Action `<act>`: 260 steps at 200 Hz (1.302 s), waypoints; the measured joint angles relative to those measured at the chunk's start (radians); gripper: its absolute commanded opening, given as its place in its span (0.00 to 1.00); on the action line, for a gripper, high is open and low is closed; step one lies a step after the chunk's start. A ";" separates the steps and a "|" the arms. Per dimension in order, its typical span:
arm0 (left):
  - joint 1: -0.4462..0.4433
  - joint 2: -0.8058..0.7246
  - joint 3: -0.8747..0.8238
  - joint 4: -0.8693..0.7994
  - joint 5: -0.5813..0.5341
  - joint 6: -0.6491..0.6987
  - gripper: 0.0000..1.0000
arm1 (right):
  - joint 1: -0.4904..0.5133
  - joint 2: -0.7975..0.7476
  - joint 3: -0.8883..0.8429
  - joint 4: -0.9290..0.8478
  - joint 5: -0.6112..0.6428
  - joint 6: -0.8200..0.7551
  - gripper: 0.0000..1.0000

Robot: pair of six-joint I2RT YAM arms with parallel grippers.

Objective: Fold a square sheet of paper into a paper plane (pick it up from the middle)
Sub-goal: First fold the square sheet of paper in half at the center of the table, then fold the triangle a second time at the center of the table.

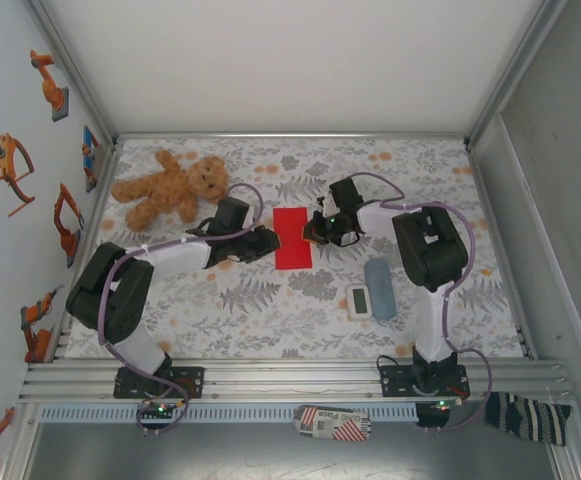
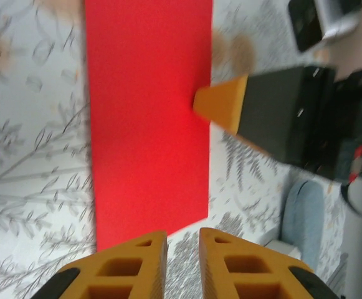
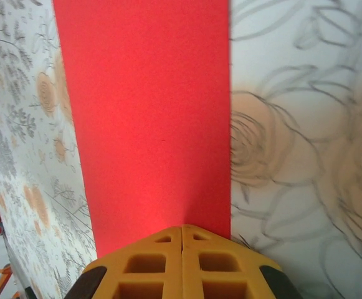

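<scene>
Floral tabletop (image 1: 270, 310) holds thin bright red rectangular paper sheet (image 1: 292, 238), long axis twelve-to-six; left end effector (image 2: 182, 240) narrowly parted, empty; right end effector (image 3: 181, 230) closed at its three o'clock edge.

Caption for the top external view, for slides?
Left tool and right tool flank the red paper on a floral table; teddy bear beyond.

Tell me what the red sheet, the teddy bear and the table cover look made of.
Red sheet: thin paper, matte, uniform colour, lies flat with crisp straight edges. Teddy bear: plush fabric, fuzzy tan pile, limp limbs. Table cover: likely printed cloth or vinyl, matte floral pattern; which one the look leaves open.
</scene>
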 measured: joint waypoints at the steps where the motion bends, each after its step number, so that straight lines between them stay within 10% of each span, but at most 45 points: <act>1: 0.000 0.001 0.003 0.002 -0.002 -0.001 0.26 | 0.000 0.000 0.000 -0.003 0.001 0.000 0.01; 89: 0.062 -0.039 0.037 -0.111 -0.071 0.029 0.48 | -0.012 -0.309 -0.092 -0.076 0.148 0.038 0.50; 260: 0.008 0.295 0.206 0.046 0.038 -0.101 0.49 | -0.011 -0.404 -0.440 0.182 0.161 0.229 0.47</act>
